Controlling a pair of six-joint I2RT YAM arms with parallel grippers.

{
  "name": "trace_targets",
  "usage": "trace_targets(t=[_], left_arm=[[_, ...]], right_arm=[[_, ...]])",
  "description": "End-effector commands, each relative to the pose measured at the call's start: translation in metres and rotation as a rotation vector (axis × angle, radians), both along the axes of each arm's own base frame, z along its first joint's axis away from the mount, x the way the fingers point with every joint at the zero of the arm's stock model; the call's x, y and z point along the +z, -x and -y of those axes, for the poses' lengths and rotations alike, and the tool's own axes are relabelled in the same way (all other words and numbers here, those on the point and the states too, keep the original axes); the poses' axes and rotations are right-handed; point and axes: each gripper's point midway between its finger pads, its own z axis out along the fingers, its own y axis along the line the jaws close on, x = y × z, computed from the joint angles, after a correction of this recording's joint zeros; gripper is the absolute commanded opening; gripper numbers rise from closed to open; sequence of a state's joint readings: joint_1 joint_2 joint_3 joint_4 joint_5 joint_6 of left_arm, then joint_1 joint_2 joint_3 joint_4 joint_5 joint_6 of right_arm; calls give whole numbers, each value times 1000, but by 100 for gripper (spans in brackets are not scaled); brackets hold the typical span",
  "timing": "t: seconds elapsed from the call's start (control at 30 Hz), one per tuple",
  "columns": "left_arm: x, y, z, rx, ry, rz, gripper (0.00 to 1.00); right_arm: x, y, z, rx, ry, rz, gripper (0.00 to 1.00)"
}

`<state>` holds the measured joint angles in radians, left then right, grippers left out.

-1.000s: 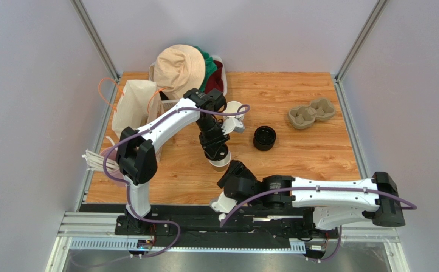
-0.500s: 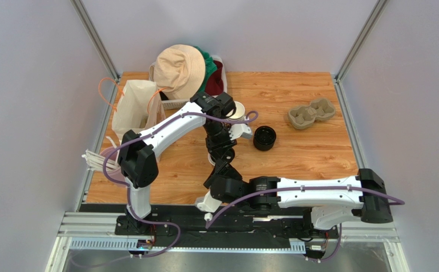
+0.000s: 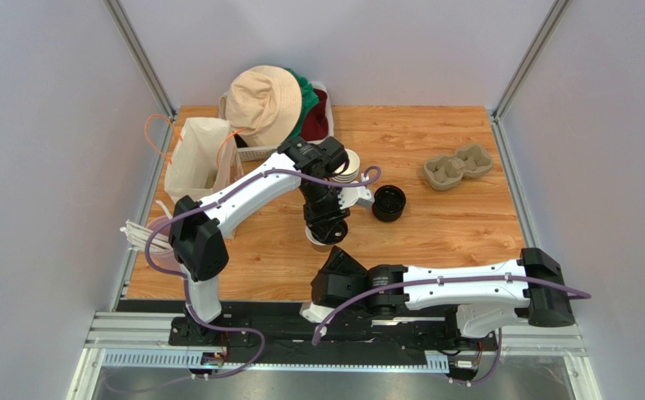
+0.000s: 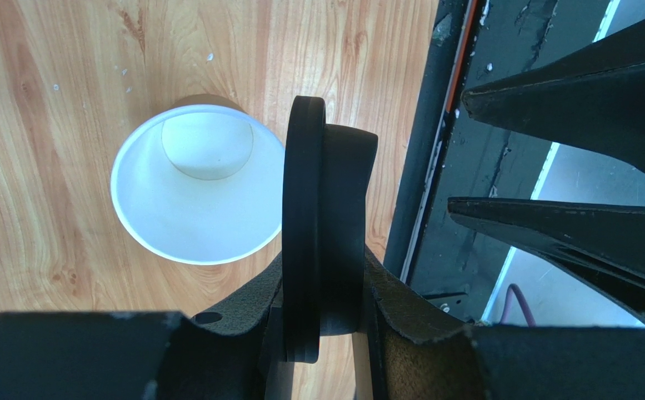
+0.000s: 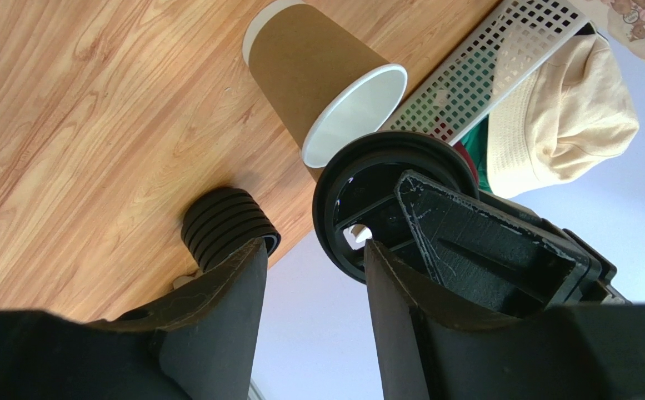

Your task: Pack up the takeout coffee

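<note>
The left pincer point(image 4: 321, 292) grips the black lid point(image 4: 305, 208) on edge beside the open cup point(image 4: 196, 192) standing on the bench point(image 4: 50, 83); with the right pincer point(image 5: 310, 258) spread empty, a crooked press could topple it.

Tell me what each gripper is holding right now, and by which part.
The left gripper pinches a black lid near its rim, one finger on each face. The right gripper is open and holds nothing.
</note>
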<state>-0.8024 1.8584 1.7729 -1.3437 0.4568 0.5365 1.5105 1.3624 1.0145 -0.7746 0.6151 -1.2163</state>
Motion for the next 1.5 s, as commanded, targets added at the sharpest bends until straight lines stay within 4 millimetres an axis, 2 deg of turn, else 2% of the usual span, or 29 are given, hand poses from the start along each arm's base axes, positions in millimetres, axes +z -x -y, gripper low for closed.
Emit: trace_targets(t=[0.0,0.37,0.7,0.77,0.87,1.03,1.2,1.3,1.33,1.37,1.43,1.47], left_arm=[[27,60,-58,5,-206,-202,0],[30,80,-53,-50,-203,-204,0],[39,88,-51,-73,-168,-189,0],[39,88,-52,-73,-171,-182,0],[39,90,-52,-76,-170,-189,0],[41,90,-53,-80,-167,-178,0],[38,90,-56,-88,-179,-176,0],[34,89,-57,-99,-190,-179,0],[32,89,-57,-102,-194,-181,0],[31,88,-57,-106,-198,-183,0],[31,87,-56,-108,-197,-182,0],[30,87,-55,-110,-197,-181,0]], right_arm=[[5,0,4,-8,-36,16,52],[6,-17,-1,-17,-51,68,51],[-6,-23,10,-50,-17,47,48],[-6,-26,9,-58,-22,50,45],[-3,-28,7,-53,-31,66,33],[-2,-31,6,-58,-28,77,0],[7,-30,5,-66,-45,75,0],[16,-18,3,-57,-69,10,0],[31,-13,-4,-65,-129,-20,0],[30,-7,-3,-54,-121,-60,0],[47,0,-8,-58,-188,-109,0],[48,6,-7,-49,-194,-147,0]])
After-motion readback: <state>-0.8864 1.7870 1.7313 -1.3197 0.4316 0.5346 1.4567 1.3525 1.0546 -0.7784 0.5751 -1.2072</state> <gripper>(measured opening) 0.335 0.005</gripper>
